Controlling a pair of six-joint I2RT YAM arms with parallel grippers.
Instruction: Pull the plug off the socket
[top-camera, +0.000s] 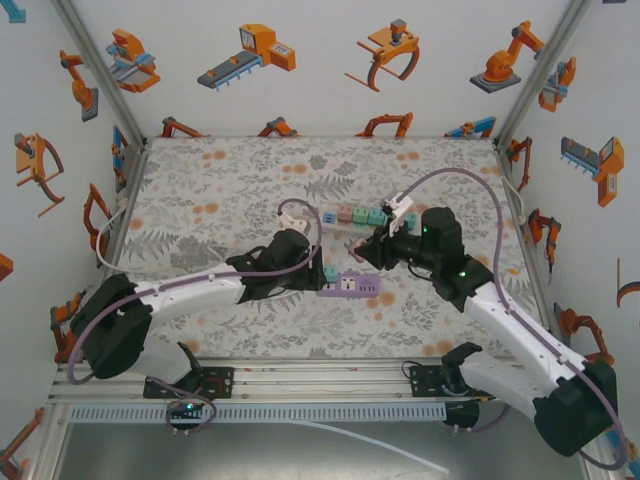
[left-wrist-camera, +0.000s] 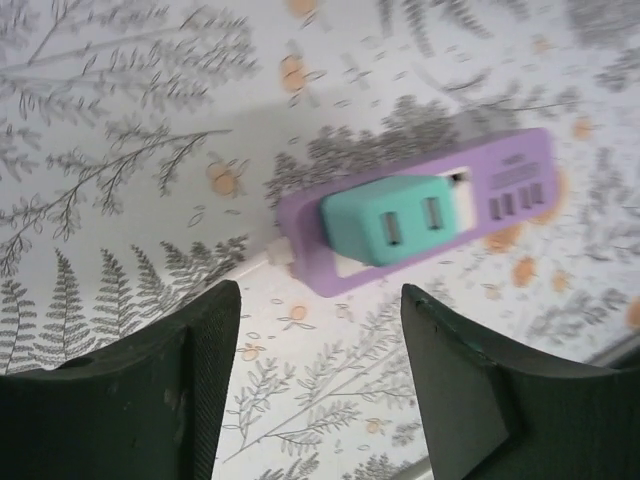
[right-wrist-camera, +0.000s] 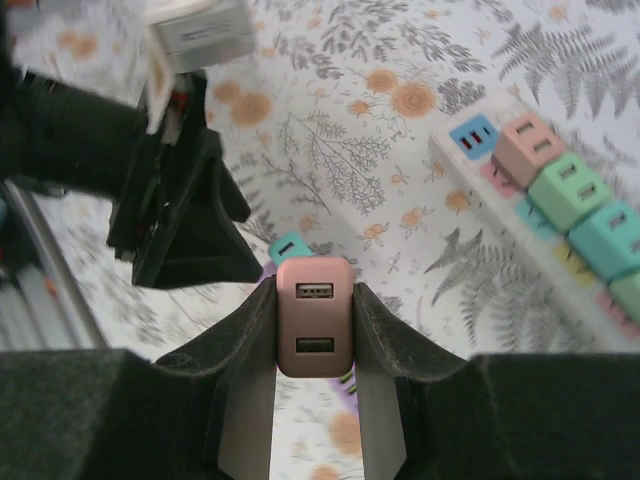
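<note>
While our right gripper (right-wrist-camera: 313, 300) is clamped on the pink plug (right-wrist-camera: 313, 345) high over the purple power strip (left-wrist-camera: 510, 180) near the middle of the table (top-camera: 200, 200), our left gripper (left-wrist-camera: 318, 300) hovers with fingers apart at the strip's left end, where a teal plug (left-wrist-camera: 395, 220) sits in its socket

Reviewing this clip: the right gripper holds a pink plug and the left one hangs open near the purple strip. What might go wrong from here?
1. The left gripper is open and short of the purple strip, so nothing pins the strip. Pulling the teal plug may drag or lift it.
2. The right gripper clamps the pink plug close beside the left gripper, so the two may collide on the next move.
</note>
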